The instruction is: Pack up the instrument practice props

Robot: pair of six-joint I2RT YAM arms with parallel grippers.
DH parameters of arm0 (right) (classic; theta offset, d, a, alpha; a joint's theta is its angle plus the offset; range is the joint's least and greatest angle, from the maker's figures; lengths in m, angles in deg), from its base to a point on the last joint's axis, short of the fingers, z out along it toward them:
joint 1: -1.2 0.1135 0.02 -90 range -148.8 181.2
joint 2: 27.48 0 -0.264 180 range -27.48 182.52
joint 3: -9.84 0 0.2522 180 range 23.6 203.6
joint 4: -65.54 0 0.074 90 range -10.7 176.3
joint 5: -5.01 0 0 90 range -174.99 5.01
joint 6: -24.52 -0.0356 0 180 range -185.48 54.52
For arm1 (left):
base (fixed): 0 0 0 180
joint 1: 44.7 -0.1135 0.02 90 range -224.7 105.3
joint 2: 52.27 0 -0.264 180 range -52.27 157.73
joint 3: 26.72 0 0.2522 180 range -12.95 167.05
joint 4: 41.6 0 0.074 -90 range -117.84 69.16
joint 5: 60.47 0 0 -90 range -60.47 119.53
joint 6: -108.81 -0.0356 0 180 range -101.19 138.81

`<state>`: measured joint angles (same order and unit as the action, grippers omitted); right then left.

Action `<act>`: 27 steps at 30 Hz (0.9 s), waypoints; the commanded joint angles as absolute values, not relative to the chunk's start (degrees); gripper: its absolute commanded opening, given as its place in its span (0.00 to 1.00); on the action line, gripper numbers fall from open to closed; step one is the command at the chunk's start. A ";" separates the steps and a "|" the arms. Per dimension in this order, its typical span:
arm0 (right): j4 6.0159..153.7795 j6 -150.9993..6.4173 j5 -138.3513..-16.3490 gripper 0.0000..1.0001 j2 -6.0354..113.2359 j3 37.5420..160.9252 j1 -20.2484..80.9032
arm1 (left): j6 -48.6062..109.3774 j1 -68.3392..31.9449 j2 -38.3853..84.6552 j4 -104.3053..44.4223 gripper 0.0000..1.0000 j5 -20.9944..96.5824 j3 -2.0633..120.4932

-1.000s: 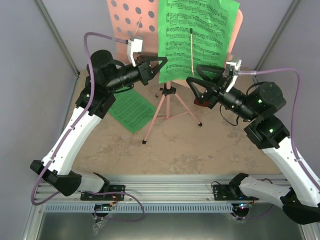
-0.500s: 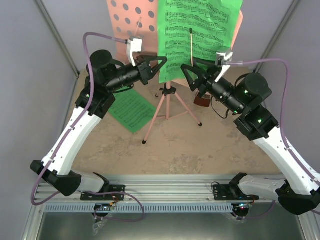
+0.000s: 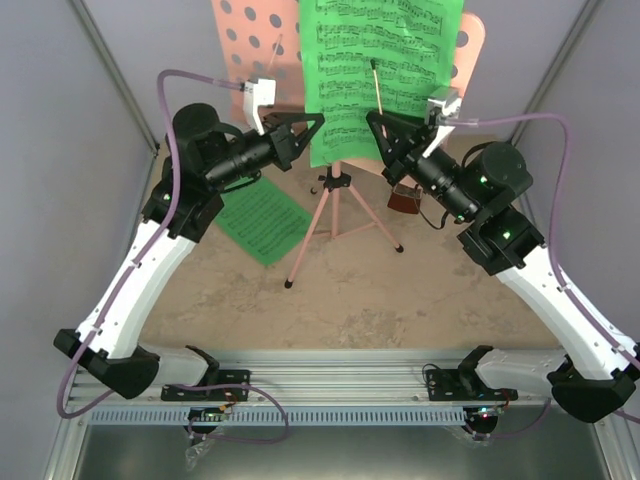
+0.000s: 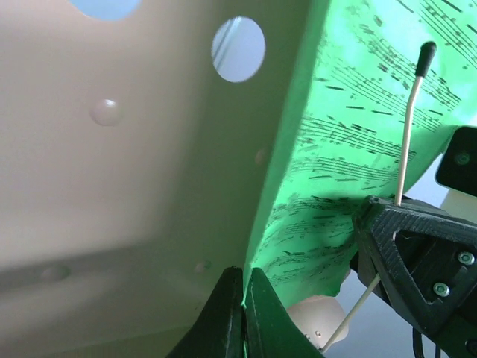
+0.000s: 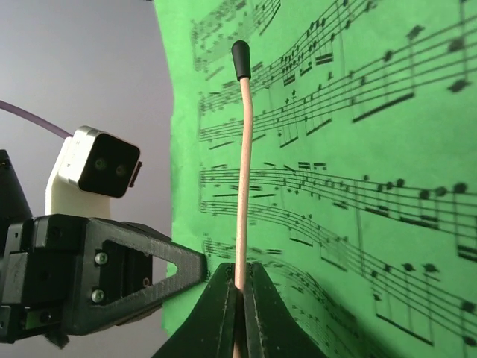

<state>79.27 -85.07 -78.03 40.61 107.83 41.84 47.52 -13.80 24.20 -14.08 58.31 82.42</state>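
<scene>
Left gripper: your left gripper (image 4: 244, 277) is clenched on the lower left edge of the green sheet (image 3: 345, 70).
Right gripper: your right gripper (image 5: 240, 272) is clamped partway along the music stand's page-holder arm, a thin pale stick with its black tip pointing up.
Green sheet: it hangs upright against the hole-punched desk of the pink music stand (image 3: 250, 40).
Page-holder arm: it stands just in front of the sheet's printed face.
Fingertips: yours sit near each other, on either side of the stand's post.
Loose green page (image 3: 262, 220): it lies flat on the table (image 3: 400, 290), left of the tripod legs.
Metronome (image 3: 404, 202): small and brown, it stands right of the tripod, partly hidden behind your right gripper.
</scene>
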 commanded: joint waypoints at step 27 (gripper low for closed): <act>78.71 -82.98 -84.46 0.00 36.59 104.94 42.07 | 47.66 -24.66 -5.24 5.94 0.00 38.14 55.87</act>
<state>76.32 -84.09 -81.77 37.71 103.91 41.91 46.62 -23.99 -0.57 1.31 41.65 61.61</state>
